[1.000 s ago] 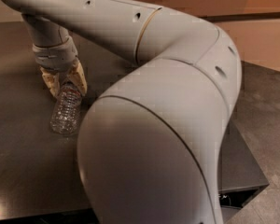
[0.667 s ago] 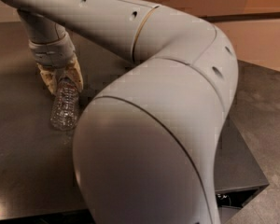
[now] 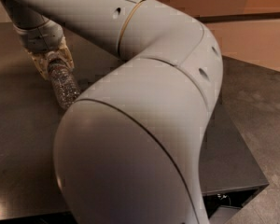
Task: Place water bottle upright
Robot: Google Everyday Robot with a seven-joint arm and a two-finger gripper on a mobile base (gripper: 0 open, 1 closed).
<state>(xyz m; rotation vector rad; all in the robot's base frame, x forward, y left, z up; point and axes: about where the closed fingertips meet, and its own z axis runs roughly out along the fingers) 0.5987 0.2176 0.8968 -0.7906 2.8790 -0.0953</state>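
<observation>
The water bottle (image 3: 63,85) is a small clear ribbed plastic bottle, seen at the left of the camera view. My gripper (image 3: 53,62) is shut on its upper end, which hides the cap and label. The bottle hangs tilted, its base pointing down and to the right, close to the dark table (image 3: 18,139). My large grey arm fills the middle of the view and hides the bottle's lower tip.
The dark table's right edge (image 3: 242,148) runs down the right side, with grey floor (image 3: 266,101) beyond it. An orange-tan wall (image 3: 252,31) stands at the back right.
The gripper with the bottle has moved up and left, and the bottle now leans more steeply. The arm's elbow has swung left and covers about as much of the view.
</observation>
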